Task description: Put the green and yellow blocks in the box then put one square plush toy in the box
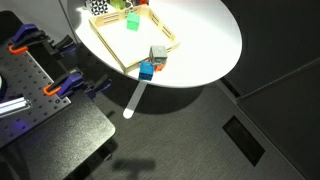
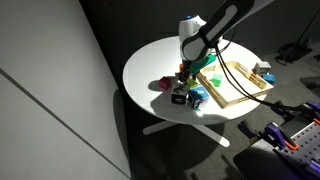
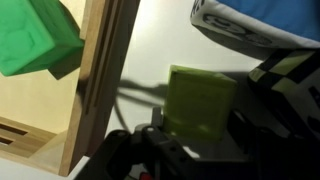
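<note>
In the wrist view my gripper (image 3: 195, 135) holds the yellow block (image 3: 200, 100) between its fingers, just outside the box's wooden wall (image 3: 105, 80). The block lies in shadow. The green block (image 3: 35, 40) lies inside the box, and it also shows there in an exterior view (image 1: 132, 22). A checkered square plush toy (image 3: 292, 68) lies right of the yellow block. In an exterior view my gripper (image 2: 187, 70) is low over the table at the box's (image 2: 240, 92) left corner, with a checkered plush toy (image 2: 178, 97) in front of it.
A blue soft thing (image 3: 262, 18) lies beyond the yellow block. A grey-white cube (image 1: 158, 55) and a small blue cube (image 1: 147, 70) sit by the box's other side. A pink thing (image 2: 163, 84) lies near the table's (image 2: 150, 60) edge. Clamps (image 1: 60, 85) stand on the bench.
</note>
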Action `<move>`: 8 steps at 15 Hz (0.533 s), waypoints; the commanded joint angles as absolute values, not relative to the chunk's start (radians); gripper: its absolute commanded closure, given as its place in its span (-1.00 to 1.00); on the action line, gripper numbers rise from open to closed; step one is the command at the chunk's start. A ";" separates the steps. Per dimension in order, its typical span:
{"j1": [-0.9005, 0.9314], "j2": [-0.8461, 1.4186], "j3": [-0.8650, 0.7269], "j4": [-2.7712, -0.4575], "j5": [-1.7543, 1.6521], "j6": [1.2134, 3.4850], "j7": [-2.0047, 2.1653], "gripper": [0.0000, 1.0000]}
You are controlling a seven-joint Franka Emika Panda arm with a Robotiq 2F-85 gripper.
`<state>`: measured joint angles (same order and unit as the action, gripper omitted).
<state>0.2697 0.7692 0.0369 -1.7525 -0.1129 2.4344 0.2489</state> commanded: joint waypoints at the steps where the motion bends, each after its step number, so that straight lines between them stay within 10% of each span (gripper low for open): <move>1: 0.287 0.762 0.025 -1.727 -0.114 2.395 0.261 0.20; 8: 0.283 0.690 0.027 -1.750 -0.117 2.346 0.252 0.36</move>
